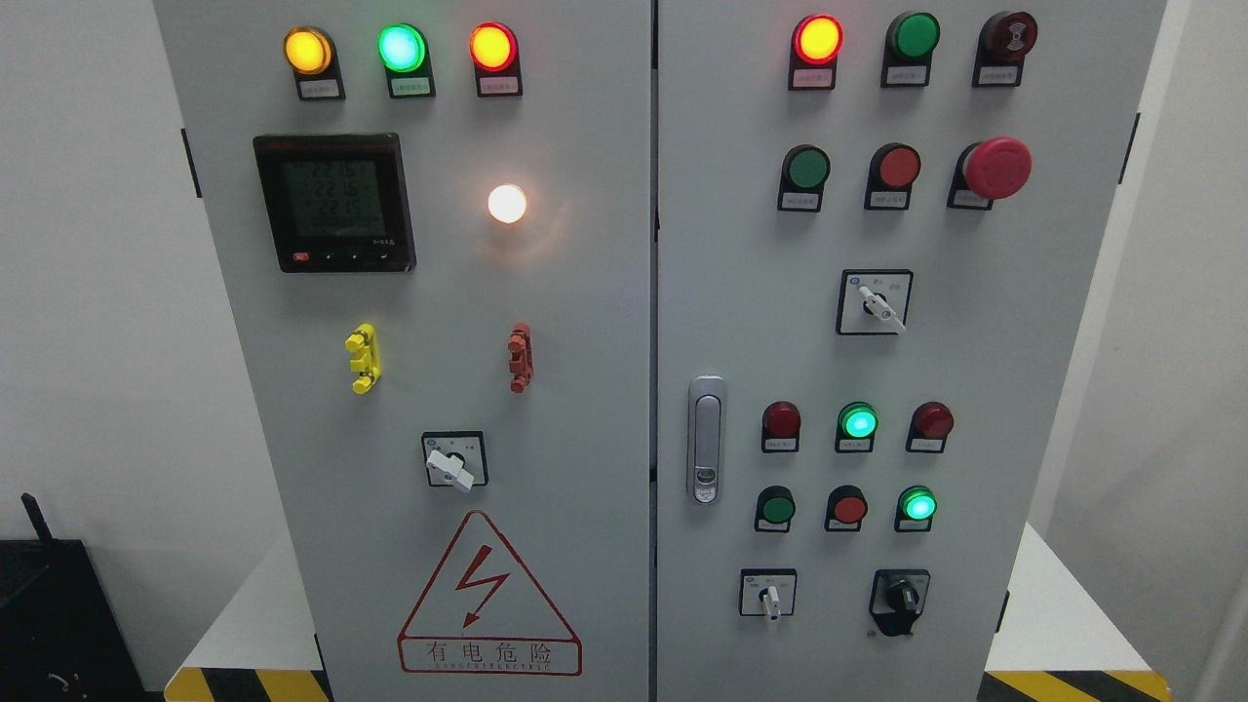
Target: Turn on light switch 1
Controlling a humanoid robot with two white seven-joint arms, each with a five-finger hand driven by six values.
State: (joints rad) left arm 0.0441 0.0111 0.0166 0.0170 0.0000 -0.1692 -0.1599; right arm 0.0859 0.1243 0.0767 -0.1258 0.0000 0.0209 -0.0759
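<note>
A grey electrical cabinet with two doors fills the head view. On the left door a white rotary switch (453, 468) has its handle pointing down to the right. Above it a white lamp (507, 204) glows. A yellow toggle (363, 358) and a red toggle (521, 358) sit at mid height. Yellow (307, 51), green (402, 47) and red (493, 47) indicator lamps are lit along the top. Neither of my hands shows in this view.
The right door carries lit and unlit buttons, a red emergency stop (996, 168), rotary selectors (877, 307) (770, 597) (899, 597) and a door handle (706, 439). A digital meter (334, 203) is on the left door. A black box (58, 624) stands at lower left.
</note>
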